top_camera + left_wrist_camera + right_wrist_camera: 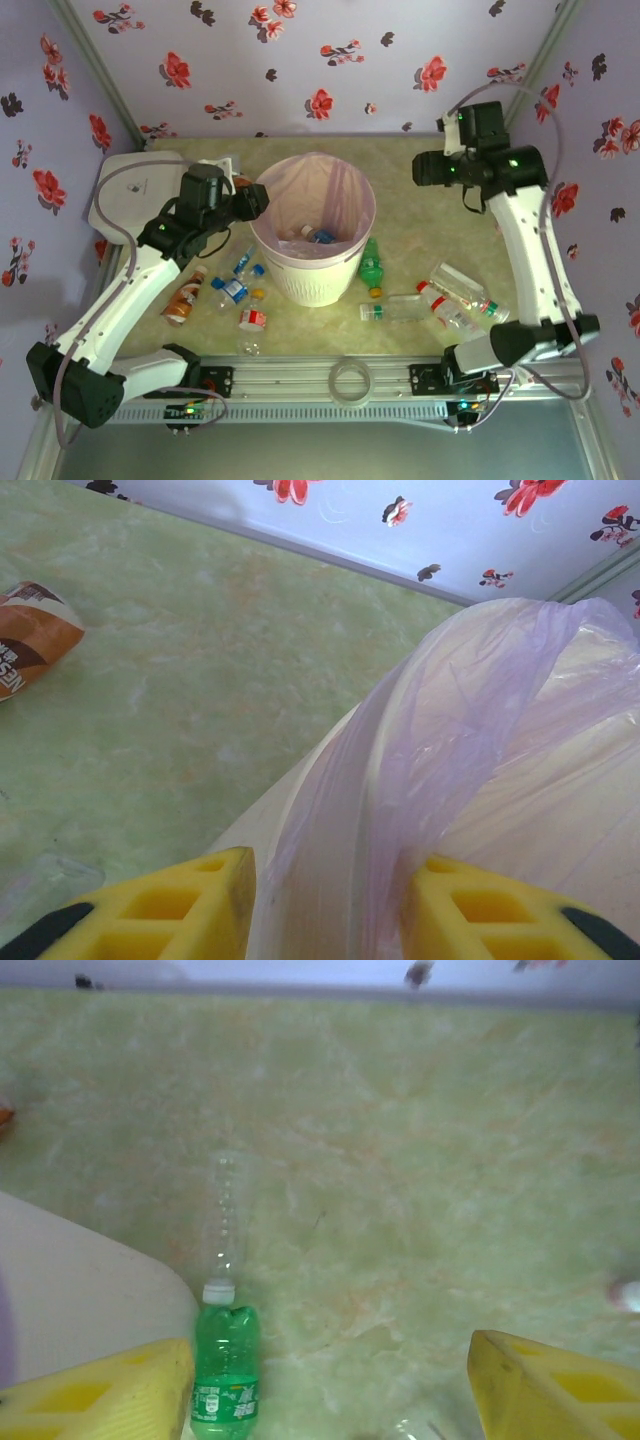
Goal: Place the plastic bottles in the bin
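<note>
Several plastic bottles [232,288] lay on the table [420,235] around the bin [310,285] in the top view. A loose group lay to its left, the green bottle [371,265] just beside its right wall, and clear ones farther right. At least one lay inside the bin. The left gripper [252,202] sat at the bin's left rim. The right gripper [425,168] hung well apart to the right.

On the left wrist camera, the left gripper [328,880] stood narrow, part open across the bin's [560,780] rim with the pink liner [470,730] between its fingers. The orange-brown bottle [30,640] lay on the table beyond.

On the right wrist camera, the right gripper [332,1360] stood wide with nothing between its fingers. The green bottle [225,1370] lay near its left finger, beside the bin's white wall [70,1300], with a clear bottle [228,1210] end to end beyond it.
</note>
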{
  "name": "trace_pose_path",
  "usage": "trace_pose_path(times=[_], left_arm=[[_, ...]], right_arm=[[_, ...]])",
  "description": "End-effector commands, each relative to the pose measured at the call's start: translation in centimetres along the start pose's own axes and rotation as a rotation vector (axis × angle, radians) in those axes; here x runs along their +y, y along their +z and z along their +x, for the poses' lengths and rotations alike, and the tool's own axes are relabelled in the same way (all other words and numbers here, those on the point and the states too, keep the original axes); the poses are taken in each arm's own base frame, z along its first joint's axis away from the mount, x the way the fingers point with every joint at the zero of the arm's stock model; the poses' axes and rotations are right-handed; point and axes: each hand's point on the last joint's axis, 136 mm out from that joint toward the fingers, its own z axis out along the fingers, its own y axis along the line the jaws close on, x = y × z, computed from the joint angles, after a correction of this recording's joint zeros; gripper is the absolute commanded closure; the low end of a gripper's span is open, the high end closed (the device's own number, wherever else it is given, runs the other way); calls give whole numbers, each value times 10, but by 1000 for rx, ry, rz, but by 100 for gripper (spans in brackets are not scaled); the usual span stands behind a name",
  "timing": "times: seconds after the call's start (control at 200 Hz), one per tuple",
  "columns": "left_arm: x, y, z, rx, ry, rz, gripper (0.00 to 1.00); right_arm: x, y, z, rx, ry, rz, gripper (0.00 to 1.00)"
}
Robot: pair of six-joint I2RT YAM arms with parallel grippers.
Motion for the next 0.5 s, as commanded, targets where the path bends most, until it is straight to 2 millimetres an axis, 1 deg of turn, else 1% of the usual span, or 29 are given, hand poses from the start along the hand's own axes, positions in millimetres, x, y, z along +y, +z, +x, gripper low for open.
trace_pose_path(times=[0.0, 0.055, 0.18, 0.29, 0.38, 0.445, 0.495], left_arm=[[15, 4, 18, 58, 12, -51, 58], [15, 4, 18, 58, 10, -52, 58], [15, 5, 18, 61, 11, -55, 58], [15, 5, 17, 63, 12, -57, 58], [15, 6, 16, 64, 11, -57, 58], [15, 6, 16, 64, 13, -58, 58], [15, 5, 15, 63, 13, -58, 58]], right_arm=[[10, 49, -5, 35, 71, -126, 28], [7, 75, 0, 73, 98, -129, 28], [11, 126, 5, 126, 155, -181, 27], [28, 169, 10, 176, 184, -303, 26], [40, 203, 20, 245, 200, -348, 25], [47, 221, 28, 283, 188, -350, 24], [55, 231, 33, 305, 174, -352, 24]])
